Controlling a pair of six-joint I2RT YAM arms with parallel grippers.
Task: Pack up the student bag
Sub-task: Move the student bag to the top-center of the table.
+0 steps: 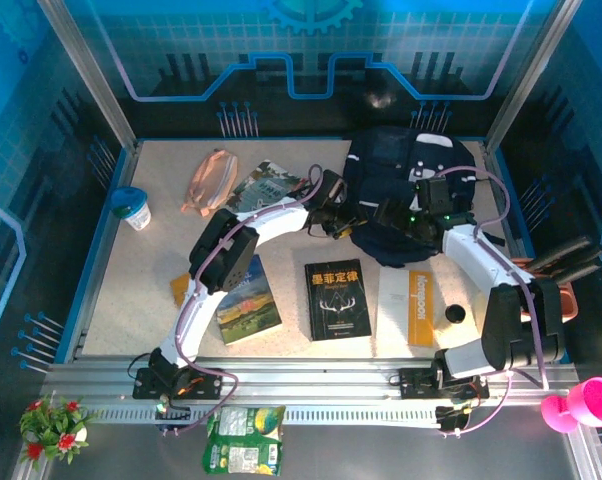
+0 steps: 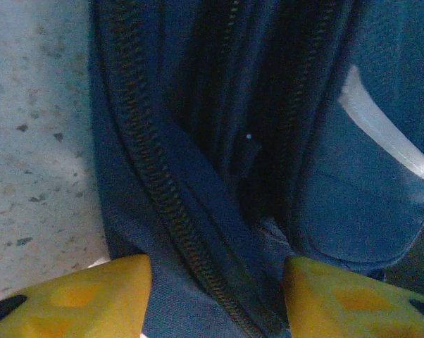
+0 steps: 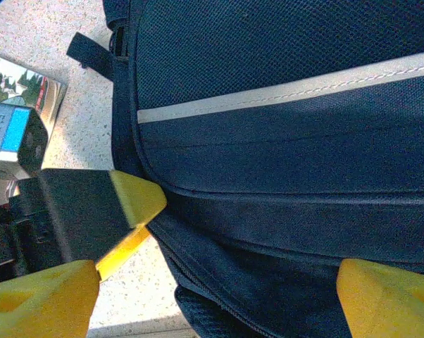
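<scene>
The student bag (image 1: 411, 175), dark navy with a thin white stripe (image 3: 282, 91), lies at the back right of the table. My left gripper (image 1: 333, 218) is at the bag's left edge. In the left wrist view its jaws (image 2: 215, 299) stand half apart astride the bag's zipper fold (image 2: 163, 197), and fabric fills the gap between them. My right gripper (image 1: 391, 215) hovers over the bag's front beside the left one. It is wide open (image 3: 215, 303), with the dark fabric under it. One of the left gripper's yellow fingertips (image 3: 136, 197) touches the bag's edge in the right wrist view.
A pink pencil pouch (image 1: 209, 180) and a magazine (image 1: 266, 185) lie at the back left, near a blue-lidded cup (image 1: 133, 208). A landscape book (image 1: 246, 300), a black book (image 1: 336, 298) and a white-orange book (image 1: 416, 305) lie along the front. Pink cups (image 1: 581, 405) stand off the table's right.
</scene>
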